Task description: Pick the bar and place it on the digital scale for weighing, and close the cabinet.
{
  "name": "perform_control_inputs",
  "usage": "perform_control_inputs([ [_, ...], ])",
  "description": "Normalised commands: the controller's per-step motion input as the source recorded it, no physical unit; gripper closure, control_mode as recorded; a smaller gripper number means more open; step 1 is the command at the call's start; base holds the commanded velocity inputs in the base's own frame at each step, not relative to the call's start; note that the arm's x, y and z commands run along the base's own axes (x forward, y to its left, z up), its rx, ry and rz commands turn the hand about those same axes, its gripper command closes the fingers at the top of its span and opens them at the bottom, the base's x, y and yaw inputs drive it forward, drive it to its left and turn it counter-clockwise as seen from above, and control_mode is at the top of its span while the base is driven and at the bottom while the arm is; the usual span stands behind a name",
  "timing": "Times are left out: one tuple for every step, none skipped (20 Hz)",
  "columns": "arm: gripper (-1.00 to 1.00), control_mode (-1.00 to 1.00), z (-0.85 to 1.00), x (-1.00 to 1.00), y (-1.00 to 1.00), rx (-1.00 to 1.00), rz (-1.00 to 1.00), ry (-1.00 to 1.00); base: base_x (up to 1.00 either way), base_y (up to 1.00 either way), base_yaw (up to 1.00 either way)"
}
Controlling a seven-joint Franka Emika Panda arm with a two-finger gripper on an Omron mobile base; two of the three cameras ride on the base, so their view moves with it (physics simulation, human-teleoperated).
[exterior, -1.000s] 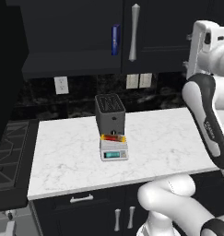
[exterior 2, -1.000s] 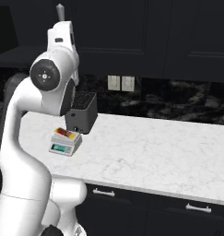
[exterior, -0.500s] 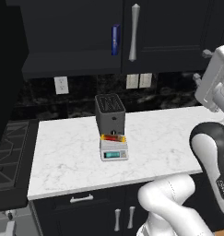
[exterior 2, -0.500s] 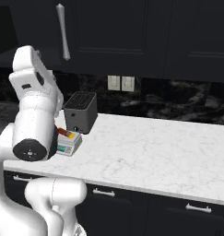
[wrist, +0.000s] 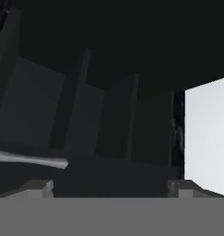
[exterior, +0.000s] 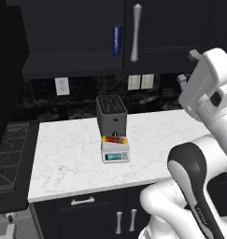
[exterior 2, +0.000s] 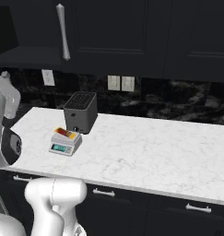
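The bar point(exterior: 114, 139) in its red, orange and yellow wrapper lies flat on the digital scale point(exterior: 115, 152), which stands on the counter in front of a dark grey slotted box; both also appear as bar point(exterior 2: 67, 133) and scale point(exterior 2: 63, 144). The black wall cabinet point(exterior: 171, 32) has its right door shut, with a silver handle point(exterior: 136, 32). Its left door point(exterior: 7, 70) stands swung open at the far left. My gripper point(exterior: 186, 67) hangs high at the right, away from the scale, open and holding nothing. The gripper point(wrist: 111, 186) has its fingertips point(wrist: 39, 186) wide apart.
A dark grey slotted box point(exterior: 111, 113) stands right behind the scale. A tall blue box point(exterior: 117, 40) sits inside the open cabinet. The white marble counter point(exterior: 68, 154) ends at a stovetop point(exterior: 10, 154) on the left. Drawers with silver pulls point(exterior: 82, 201) run below.
The arm has swung down and aside: its upper part dropped lower at the right of the left base view and left most of the right base view. Bar and scale are unmoved.
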Motion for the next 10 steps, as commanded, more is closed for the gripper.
perform_control_inputs([
  [-1.00, -1.00, 0.00, -1.00, 0.46, 0.01, 0.00, -0.10, 0.00, 0.00, 0.00],
  [-1.00, -1.00, 0.00, -1.00, 0.59, 0.01, 0.00, -0.09, 0.00, 0.00, 0.00],
  [-1.00, -1.00, 0.00, -1.00, 0.71, 0.02, 0.00, -0.09, 0.00, 0.00, 0.00],
  [-1.00, -1.00, 0.00, -1.00, 0.78, 0.01, 0.00, -0.14, 0.00, 0.00, 0.00],
  [-1.00, -1.00, 0.00, -1.00, 0.76, 0.05, 0.00, -0.12, 0.00, 0.00, 0.00],
  [-1.00, -1.00, 0.00, -1.00, 0.76, 0.06, 0.00, -0.11, 0.00, 0.00, 0.00],
  [-1.00, -1.00, 0.00, -1.00, 0.56, 0.11, 0.00, -0.10, 0.00, 0.00, 0.00],
  [-1.00, -1.00, 0.00, -1.00, 0.41, 0.15, 0.00, -0.10, 0.00, 0.00, 0.00],
  [-1.00, -1.00, 0.00, -1.00, 0.50, 0.13, 0.00, -0.05, 0.00, 0.00, 0.00],
  [-1.00, -1.00, -0.01, -1.00, 0.70, 0.07, 0.00, -0.05, 0.00, 0.00, 0.00],
])
